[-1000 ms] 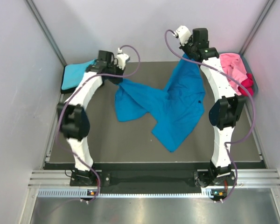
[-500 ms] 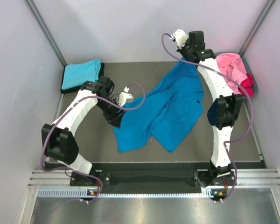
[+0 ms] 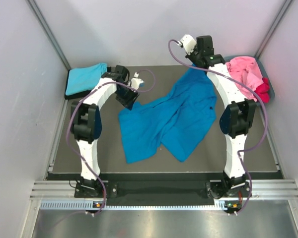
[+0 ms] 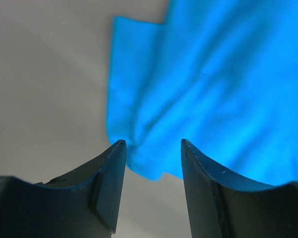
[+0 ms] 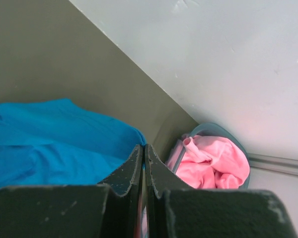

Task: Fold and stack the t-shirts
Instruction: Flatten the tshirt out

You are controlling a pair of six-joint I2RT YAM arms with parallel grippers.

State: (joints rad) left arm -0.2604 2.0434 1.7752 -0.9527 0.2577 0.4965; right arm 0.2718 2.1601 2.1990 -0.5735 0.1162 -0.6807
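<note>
— What lies around it?
— A folded turquoise t-shirt at upper left, and pink t-shirts in a tub at upper right.
— And the blue t-shirt?
— It is rumpled mid-counter, its long axis running from lower left to upper right. The left fingers are parted over its left edge. The right fingers are clenched on its top corner, with that arm stretched far.

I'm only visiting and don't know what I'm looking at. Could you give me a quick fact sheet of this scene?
blue t-shirt: lying crumpled and unfolded on the middle of the table
left hand: open, over the blue shirt's edge
right hand: shut, apparently pinching the blue shirt's far corner
turquoise t-shirt: folded, far left corner
pink t-shirts: heaped in a tub, far right corner
crimson t-shirt: at the pink heap's near edge
</note>
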